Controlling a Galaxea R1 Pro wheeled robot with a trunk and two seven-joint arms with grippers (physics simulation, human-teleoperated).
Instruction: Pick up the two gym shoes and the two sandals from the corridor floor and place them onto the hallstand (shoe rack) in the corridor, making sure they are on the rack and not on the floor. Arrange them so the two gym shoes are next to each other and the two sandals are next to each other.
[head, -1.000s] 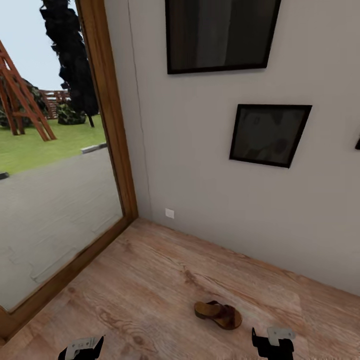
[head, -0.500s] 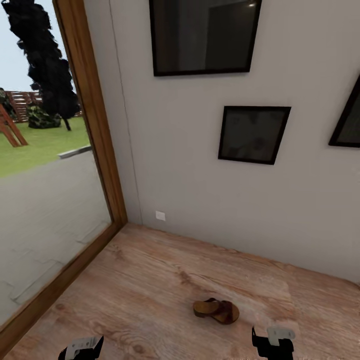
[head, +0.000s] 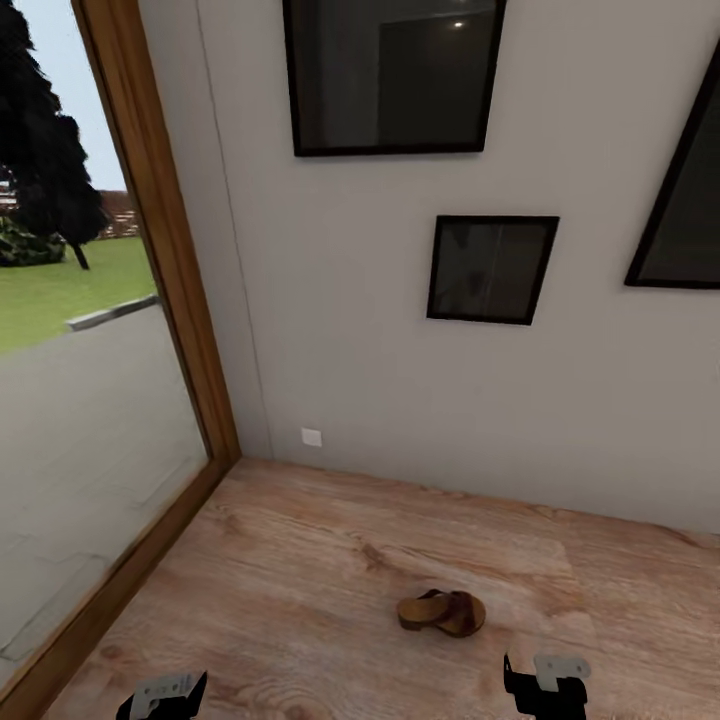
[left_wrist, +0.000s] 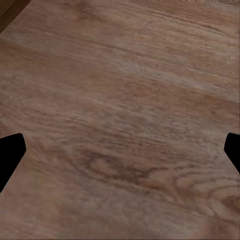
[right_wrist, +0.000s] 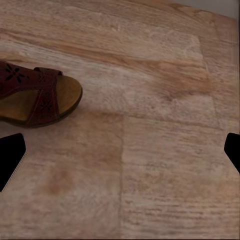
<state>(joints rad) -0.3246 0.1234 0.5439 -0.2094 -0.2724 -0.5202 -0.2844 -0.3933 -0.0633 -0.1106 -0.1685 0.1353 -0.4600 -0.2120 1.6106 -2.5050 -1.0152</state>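
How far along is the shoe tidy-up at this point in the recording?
Nothing looks done. One sandal lies on the corridor floor near the wall. The left gripper and right gripper hang open and empty. Picking this sandal up and racking all four shoes remains.

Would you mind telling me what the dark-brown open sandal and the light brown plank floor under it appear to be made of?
The dark-brown open sandal looks like matte leather: its wide strap carries a stitched flower pattern, above a smooth tan footbed. The light brown plank floor looks like satin-finished wood or wood-look laminate, with visible grain, knots and plank seams; the render leaves that open.
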